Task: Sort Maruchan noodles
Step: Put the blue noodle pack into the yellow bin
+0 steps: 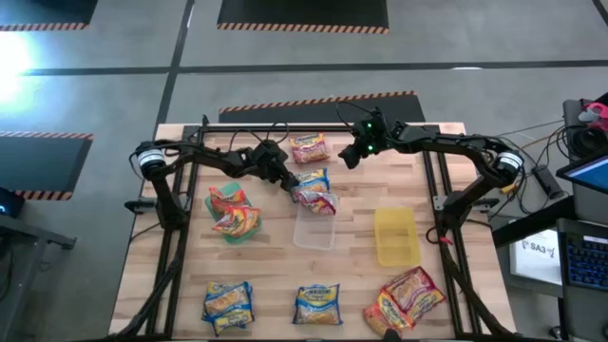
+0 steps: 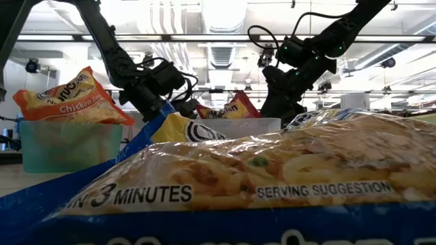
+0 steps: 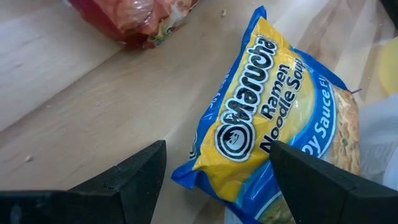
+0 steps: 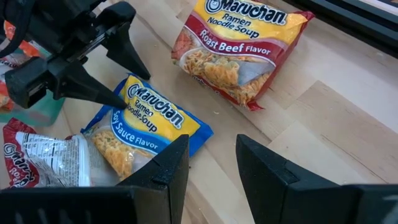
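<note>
Left tool point(image 4: 109, 68), spread wide, straddles one end of the blue-yellow Maruchan packet point(image 3: 273, 124) lying just beside the clear bin point(image 1: 315, 226) on the counter point(image 1: 456, 285); a clean grasp likely needs both fingertips lower before pinching the crinkly edge. Right tool point(image 1: 353, 152) hovers mostly closed, empty.

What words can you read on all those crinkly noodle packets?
"Maruchan Ramen Noodle Soup", "Roast Beef Flavor": red-and-yellow plastic packet.
"Maruchan Ramen Noodle Soup", "...y Sauce Flavor", first word cut off: blue-and-yellow plastic packet.
"3 MINUTES", "SERVING SUGGESTION": nearest blue packet.
"Chicken": orange packet in the green plastic bin.
Other packets' print: too small.
</note>
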Robot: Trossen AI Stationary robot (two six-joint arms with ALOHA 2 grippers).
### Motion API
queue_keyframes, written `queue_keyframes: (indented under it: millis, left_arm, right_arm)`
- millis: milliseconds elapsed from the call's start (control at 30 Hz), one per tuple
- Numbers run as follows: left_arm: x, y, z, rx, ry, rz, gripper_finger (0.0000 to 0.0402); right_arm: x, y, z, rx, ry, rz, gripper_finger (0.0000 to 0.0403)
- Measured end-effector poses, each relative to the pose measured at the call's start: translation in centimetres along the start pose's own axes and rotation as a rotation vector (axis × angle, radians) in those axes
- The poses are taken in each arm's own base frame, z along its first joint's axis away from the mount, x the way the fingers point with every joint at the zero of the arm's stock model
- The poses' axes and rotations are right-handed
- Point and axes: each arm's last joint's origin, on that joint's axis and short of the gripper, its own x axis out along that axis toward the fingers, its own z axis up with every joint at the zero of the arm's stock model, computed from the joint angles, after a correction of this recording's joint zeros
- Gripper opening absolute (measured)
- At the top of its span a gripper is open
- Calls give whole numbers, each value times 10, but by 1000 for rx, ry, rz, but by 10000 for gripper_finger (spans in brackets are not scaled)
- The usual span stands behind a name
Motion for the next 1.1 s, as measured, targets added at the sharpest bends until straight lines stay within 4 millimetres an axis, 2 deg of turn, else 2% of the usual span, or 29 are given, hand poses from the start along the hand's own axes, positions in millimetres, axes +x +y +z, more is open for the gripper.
queue_keyframes:
  millis: [233, 433, 767, 1100]
  left_arm:
    - [1, -1, 1, 2, -15, -11, 268]
    - [1, -2, 1, -21, -5, -44, 233]
    - [1, -2, -1, 11, 9, -60, 144]
    - [0, 0, 1, 57, 2, -61, 12]
  right_arm:
    - [0, 0, 0, 0, -1, 0, 123]
    - [0, 0, 0, 0, -1, 0, 123]
    - [0, 0, 0, -1, -1, 0, 123]
    - [0, 0, 0, 0, -1, 0, 123]
